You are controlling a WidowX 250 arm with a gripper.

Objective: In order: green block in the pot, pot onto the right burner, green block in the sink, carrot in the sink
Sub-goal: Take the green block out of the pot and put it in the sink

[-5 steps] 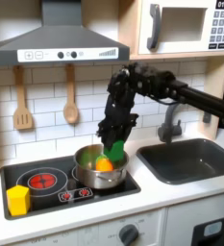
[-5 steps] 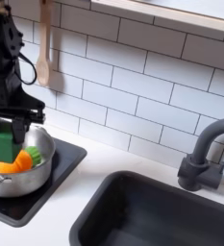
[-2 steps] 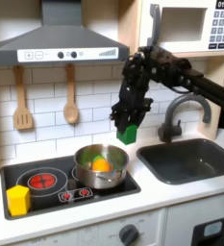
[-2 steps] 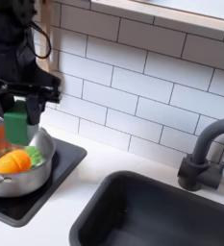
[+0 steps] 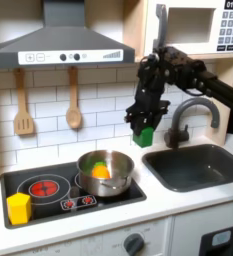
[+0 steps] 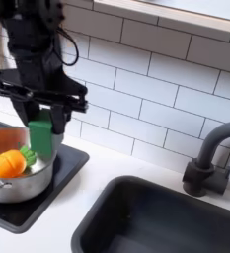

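White subway-tile wall (image 5: pixel 48 88) behind a toy kitchen. Grey range hood (image 5: pixel 58 45) top left in the first exterior view, microwave (image 5: pixel 193 27) top right. Two wooden utensils (image 5: pixel 24 105) hang on the tiles. White worktop (image 6: pixel 77 212), black stovetop (image 5: pixel 53 190). Even, soft lighting.

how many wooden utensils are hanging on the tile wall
2. A slotted spatula hangs under the hood at the first exterior view's left, and a spoon hangs just to its right. Others may be hidden behind the arm.
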